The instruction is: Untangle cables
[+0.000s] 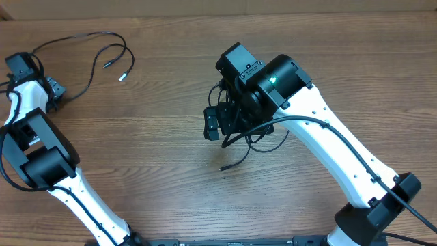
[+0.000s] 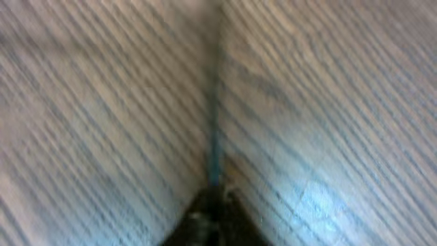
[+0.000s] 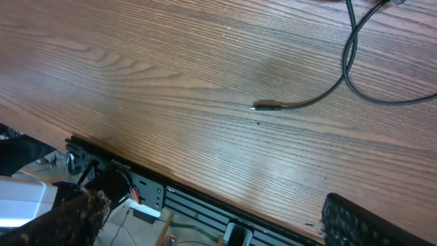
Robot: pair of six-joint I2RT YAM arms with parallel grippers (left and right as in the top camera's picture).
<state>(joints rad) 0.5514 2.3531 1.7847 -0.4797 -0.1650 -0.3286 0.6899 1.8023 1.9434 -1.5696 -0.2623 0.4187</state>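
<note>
Sprawling near table (image 1: 171,82) left edge: left cable (image 1: 82,36); centre cable (image 3: 300,104) mid-table.

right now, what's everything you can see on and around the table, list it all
loose cable: one, black, far left of the table, running into the left gripper
tangled cables: number unclear, black, mid-table under the right wrist, one plug end poking out
table: one, brown wood
rail: one, black, along the table's near edge
left arm: one, white and black, left side
right arm: one, white and black, right side
left gripper: shut on the loose cable
right gripper: open, empty
</note>
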